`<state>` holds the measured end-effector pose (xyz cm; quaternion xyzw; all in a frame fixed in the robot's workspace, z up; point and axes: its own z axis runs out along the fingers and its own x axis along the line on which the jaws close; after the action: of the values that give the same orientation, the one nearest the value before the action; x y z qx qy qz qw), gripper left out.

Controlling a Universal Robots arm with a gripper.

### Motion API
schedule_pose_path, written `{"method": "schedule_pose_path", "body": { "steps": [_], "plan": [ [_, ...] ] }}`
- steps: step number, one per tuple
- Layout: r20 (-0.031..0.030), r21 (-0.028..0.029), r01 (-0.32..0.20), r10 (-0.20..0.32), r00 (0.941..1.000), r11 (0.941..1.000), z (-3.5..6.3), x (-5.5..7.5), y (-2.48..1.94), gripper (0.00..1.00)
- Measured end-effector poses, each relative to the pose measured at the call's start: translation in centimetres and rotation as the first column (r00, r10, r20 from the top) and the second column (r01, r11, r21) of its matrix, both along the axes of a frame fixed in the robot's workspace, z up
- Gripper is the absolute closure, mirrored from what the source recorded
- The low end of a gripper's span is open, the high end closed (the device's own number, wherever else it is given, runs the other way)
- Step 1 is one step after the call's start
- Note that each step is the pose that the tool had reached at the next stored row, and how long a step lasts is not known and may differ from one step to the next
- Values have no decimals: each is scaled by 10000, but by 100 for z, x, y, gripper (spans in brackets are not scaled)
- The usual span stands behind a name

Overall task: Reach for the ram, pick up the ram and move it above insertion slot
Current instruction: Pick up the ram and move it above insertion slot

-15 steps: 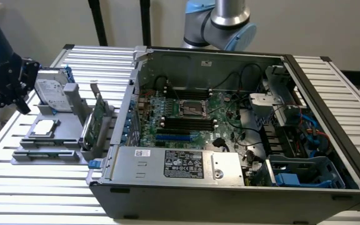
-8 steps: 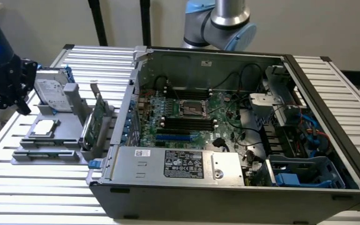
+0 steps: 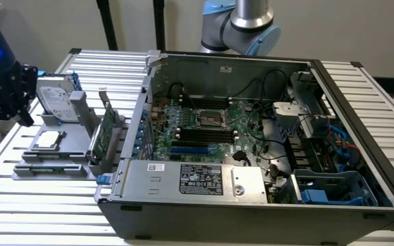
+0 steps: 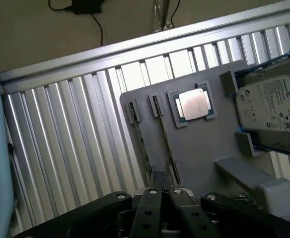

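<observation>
Cut off by the exterior view's left edge, the pincer is clenched on nothing. Near it, the ram sits edge-on in the grey tray, hard to make out. Farther right, the black slots lie inside the open case.

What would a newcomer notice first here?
The open computer case sits mid-table in the exterior view, motherboard bared. On the exterior view's left a grey holder carries a hard drive and a processor chip; the shut pincer hangs near its ram.
</observation>
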<state>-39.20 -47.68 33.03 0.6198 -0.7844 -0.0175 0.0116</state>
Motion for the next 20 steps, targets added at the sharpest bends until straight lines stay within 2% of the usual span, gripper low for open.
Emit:
{"method": "schedule_pose_path", "body": {
  "steps": [5, 9, 11, 13, 15, 16, 17, 18, 20],
  "plan": [
    [9, 0, -898, 898, 9960, 9960, -11, 0, 0, 89],
    [46, -6, -1627, 1627, 9867, 9867, -21, 0, 0, 89],
    [92, -14, -1964, 1964, 9805, 9805, -24, 0, 0, 89],
    [137, -22, -2036, 2036, 9790, 9790, -25, -4, 0, 89],
    [142, -23, -2038, 2038, 9789, 9790, -25, -4, 0, 88],
    [142, -24, -2037, 2037, 9789, 9790, -28, -5, 0, 76],
    [144, -23, -2037, 2037, 9789, 9790, -37, -5, 0, 76],
    [143, -23, -2037, 2037, 9789, 9790, -54, -6, 0, 70],
    [141, -24, -2037, 2037, 9789, 9790, -89, -8, 0, 70]
  ]
}}
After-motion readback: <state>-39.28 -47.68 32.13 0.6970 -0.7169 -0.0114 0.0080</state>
